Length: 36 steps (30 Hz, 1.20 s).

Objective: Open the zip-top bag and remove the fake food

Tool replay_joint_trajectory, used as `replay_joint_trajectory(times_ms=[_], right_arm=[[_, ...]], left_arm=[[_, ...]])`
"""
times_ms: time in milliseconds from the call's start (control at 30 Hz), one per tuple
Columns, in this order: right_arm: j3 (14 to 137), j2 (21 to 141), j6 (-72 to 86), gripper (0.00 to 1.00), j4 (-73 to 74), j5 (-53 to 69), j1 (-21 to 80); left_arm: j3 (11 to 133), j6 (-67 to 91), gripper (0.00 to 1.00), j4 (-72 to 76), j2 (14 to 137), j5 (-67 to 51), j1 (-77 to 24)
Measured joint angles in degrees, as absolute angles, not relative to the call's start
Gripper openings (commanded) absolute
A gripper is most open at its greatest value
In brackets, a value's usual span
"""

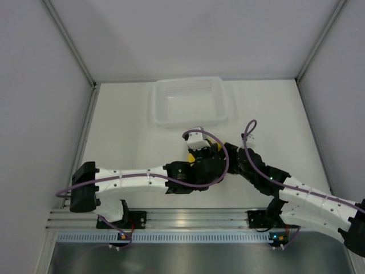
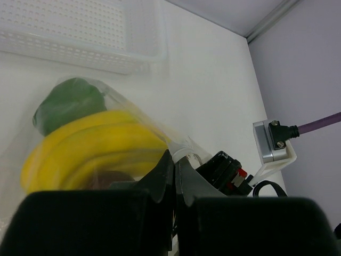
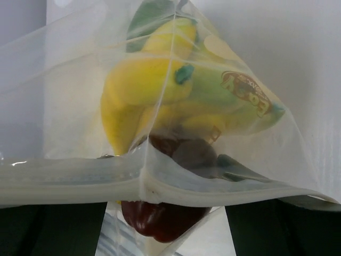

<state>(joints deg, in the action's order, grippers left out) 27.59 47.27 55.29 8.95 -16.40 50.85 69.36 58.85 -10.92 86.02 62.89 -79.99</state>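
The zip-top bag [image 1: 195, 157] is held up between both grippers at the table's middle. In the left wrist view the bag [image 2: 136, 114] holds the yellow banana bunch [image 2: 96, 149], the green pepper piece [image 2: 66, 104] and the dark red fruit [image 2: 109, 178]. My left gripper [image 2: 177, 160] is shut on the bag's white zip edge [image 2: 191, 156]. In the right wrist view the zip strip [image 3: 80, 184] lies across my right gripper [image 3: 166, 176], whose jaws stand apart. The banana bunch [image 3: 144, 90] sits above the strip and the red fruit [image 3: 160, 221] hangs below it, inside the bag.
A rigid translucent tray [image 1: 162, 117] stands behind the grippers; its perforated wall also shows in the left wrist view [image 2: 69, 50]. White enclosure walls stand to the left, right and back. The right arm's wrist camera [image 2: 269, 141] is close on the left gripper's right.
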Motion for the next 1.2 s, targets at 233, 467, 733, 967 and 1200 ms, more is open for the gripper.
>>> replay_joint_trajectory(times_ms=[233, 467, 733, 967, 1200], right_arm=[[23.1, 50.7, 59.9, 0.81, 2.4, -15.7, 51.0], [19.8, 57.3, 62.9, 0.82, -2.3, -15.3, 52.8], [19.9, 67.9, 63.6, 0.80, -15.0, -14.9, 56.4], [24.3, 75.9, 61.0, 0.80, -17.1, -17.3, 58.1], [28.9, 82.4, 60.6, 0.74, -16.0, -20.8, 59.1]], left_arm=[[62.7, 62.7, 0.00, -10.3, 85.8, 62.6, -80.0], [55.8, 67.2, 0.00, -10.3, 83.5, 62.7, -80.6], [54.3, 69.1, 0.00, -10.3, 81.7, 62.3, -80.7], [54.1, 68.9, 0.00, -10.3, 81.7, 62.5, -80.7], [49.7, 69.4, 0.00, -10.2, 79.9, 64.4, -80.6]])
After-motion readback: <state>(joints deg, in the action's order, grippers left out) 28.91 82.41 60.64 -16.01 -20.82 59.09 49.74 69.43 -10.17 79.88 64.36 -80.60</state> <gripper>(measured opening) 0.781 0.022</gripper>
